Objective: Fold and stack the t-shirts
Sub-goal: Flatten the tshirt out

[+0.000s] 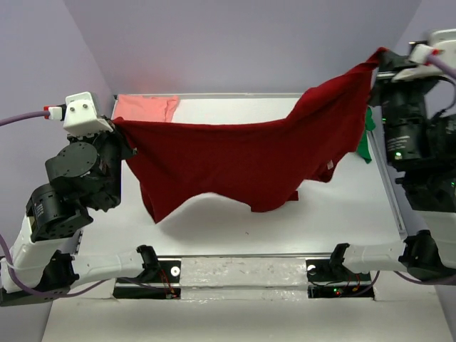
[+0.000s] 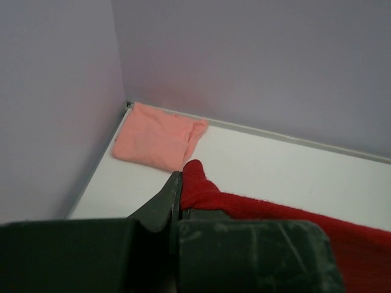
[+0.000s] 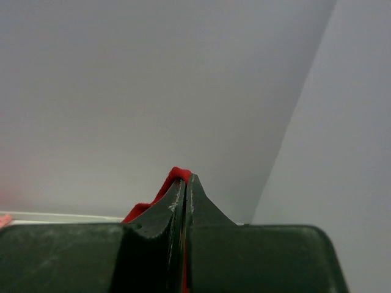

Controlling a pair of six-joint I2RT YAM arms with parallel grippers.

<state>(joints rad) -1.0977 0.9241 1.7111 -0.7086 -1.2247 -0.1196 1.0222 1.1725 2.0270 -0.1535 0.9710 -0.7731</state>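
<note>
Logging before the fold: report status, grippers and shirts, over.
Left gripper and right gripper both shut on dark red t-shirt, spread hanging between them. Pink t-shirt folded, far-left corner. Green t-shirt at right edge, mostly hidden behind the red.

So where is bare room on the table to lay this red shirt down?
Bare table shows along the near edge, in front of the hanging hem of the dark red t-shirt, and in a far strip right of the folded pink t-shirt. That pink one fills the far left corner; the green t-shirt crowds the right edge.
</note>
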